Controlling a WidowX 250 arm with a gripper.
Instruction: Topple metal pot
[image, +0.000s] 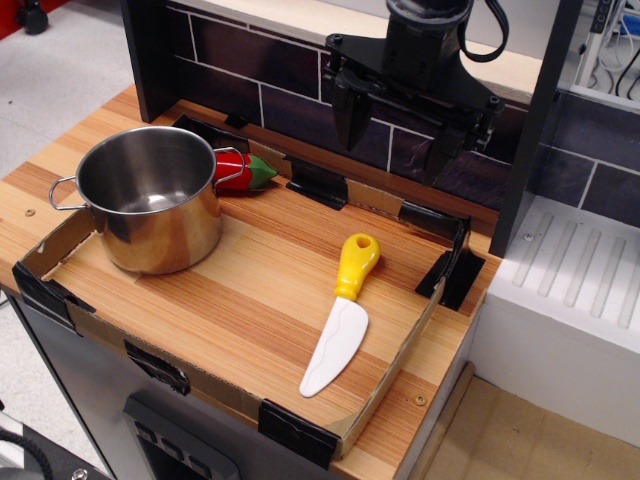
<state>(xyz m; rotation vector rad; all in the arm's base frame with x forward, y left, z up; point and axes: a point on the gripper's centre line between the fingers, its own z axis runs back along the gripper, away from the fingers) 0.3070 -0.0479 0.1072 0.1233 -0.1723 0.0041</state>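
Note:
The metal pot (152, 198) is shiny steel with thin wire loop handles. It stands upright and empty at the left of the wooden board (250, 300). My gripper (395, 152) is black and hangs low over the back right of the board, well to the right of the pot. Its two fingers (345, 120) are spread apart with nothing between them.
A red and green toy vegetable (240, 171) lies behind the pot, touching its far side. A toy knife (342, 312) with a yellow handle and white blade lies at the middle right. A low cardboard rim (390, 385) edges the board. A white drainer (575, 285) stands to the right.

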